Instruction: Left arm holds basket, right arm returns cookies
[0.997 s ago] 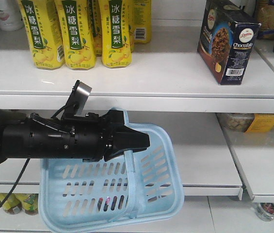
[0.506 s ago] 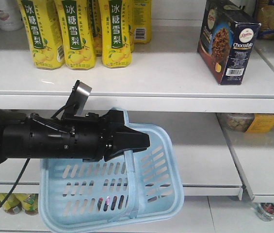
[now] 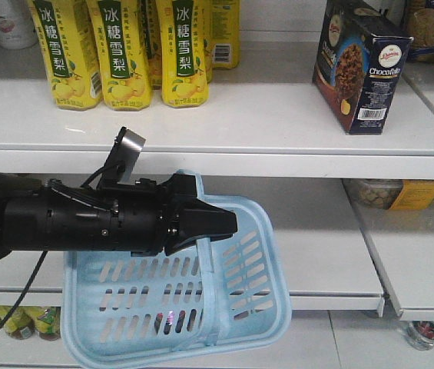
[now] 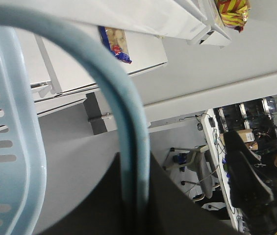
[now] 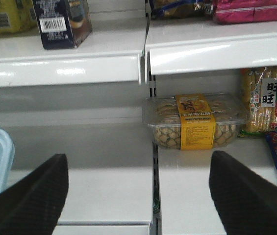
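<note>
- While the cookies (image 3: 361, 66), a navy ChocoRite box, stand upright on the top shelf (image 3: 224, 127) at its right end, nothing grips them; the return step reads as done or nearly so.
- My right gripper (image 5: 138, 196) is spread wide and empty in its wrist view, its two black fingers (image 5: 28, 198) framing the lower shelf, with the box's barcode panel above and to the left.
- My left gripper (image 3: 205, 223) is clamped on the pale blue band handle (image 4: 128, 142) of the basket (image 3: 178, 304); the wrist view shows the band running between my jaws.
- From that one handle the basket hangs tilted, in front of the middle shelf, well below and left of the cookies.
- Whether anything is left inside the basket I cannot tell; something dark shows through the slots, too small to make out.
- Yellow pear-drink bottles (image 3: 120, 50) line the top shelf left of the box, well apart from it.
- A clear tray of biscuits with a yellow label (image 5: 194, 122) sits on the shelf ahead of my right gripper, beside striped snack packets (image 5: 265, 100).
- My judgement: the next move calls for drawing the right arm clear without clipping the shelf edge, while the left keeps its grip and the basket steady.
</note>
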